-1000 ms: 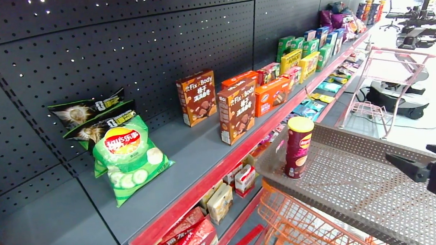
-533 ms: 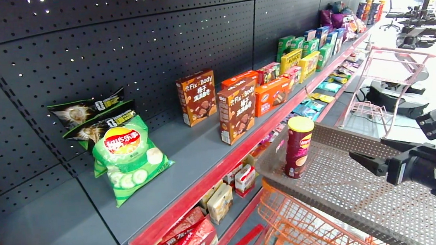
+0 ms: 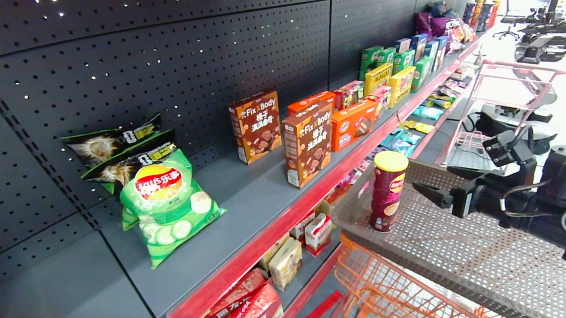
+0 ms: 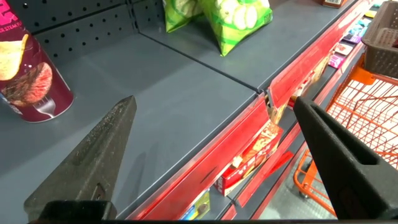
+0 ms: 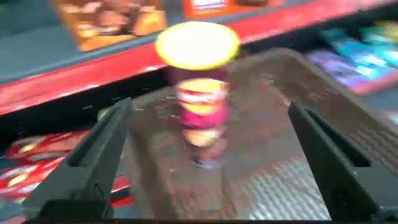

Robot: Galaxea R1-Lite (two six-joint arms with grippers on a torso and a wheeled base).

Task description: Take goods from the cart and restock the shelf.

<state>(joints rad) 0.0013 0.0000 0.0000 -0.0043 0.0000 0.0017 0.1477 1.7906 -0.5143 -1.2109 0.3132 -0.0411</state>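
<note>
Risk: the can [image 3: 388,191] stands tall and narrow on the cart's perforated tray [image 3: 471,245], near the edge facing the shelf [image 3: 245,197]. A finger striking it off-centre would likely topple it or push it off the tray. The right gripper [image 3: 433,180] is level with the can and near it, fingers spread, holding nothing. The left gripper [image 4: 214,106] hangs over the shelf, likewise spread and empty. The can is maroon, upright and yellow-lidded; it is judged rigid and smooth, so liable to slip under a light grasp.

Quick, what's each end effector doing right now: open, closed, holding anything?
Left end effector: open, holding nothing.
Right end effector: open, holding nothing, facing the maroon cylindrical chip can with a yellow lid.
</note>
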